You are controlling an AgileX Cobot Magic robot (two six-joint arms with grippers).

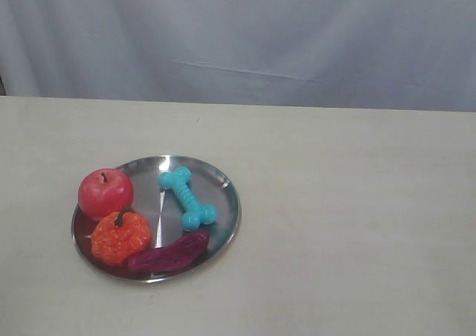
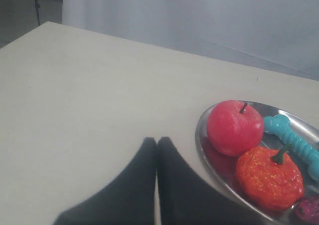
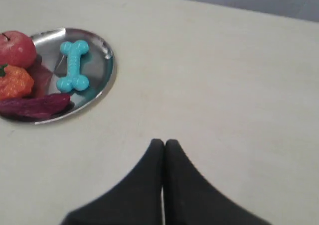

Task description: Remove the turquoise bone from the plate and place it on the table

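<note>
My left gripper (image 2: 156, 141) and right gripper (image 3: 164, 142) are both pinched closed on nothing. The turquoise bone (image 1: 187, 197) lies on the plate (image 1: 164, 210).

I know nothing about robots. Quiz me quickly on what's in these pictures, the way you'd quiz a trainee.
1. True or false: the turquoise bone lies on the table, off the plate.
2. How many toys sit on the plate? A two, B four, C six.
3. Fill in: the left fingers and right fingers are both ___.
Key: 1 false, it is on the plate. 2 B: the bone, red apple, orange pumpkin and purple toy. 3 shut, holding nothing.
</note>
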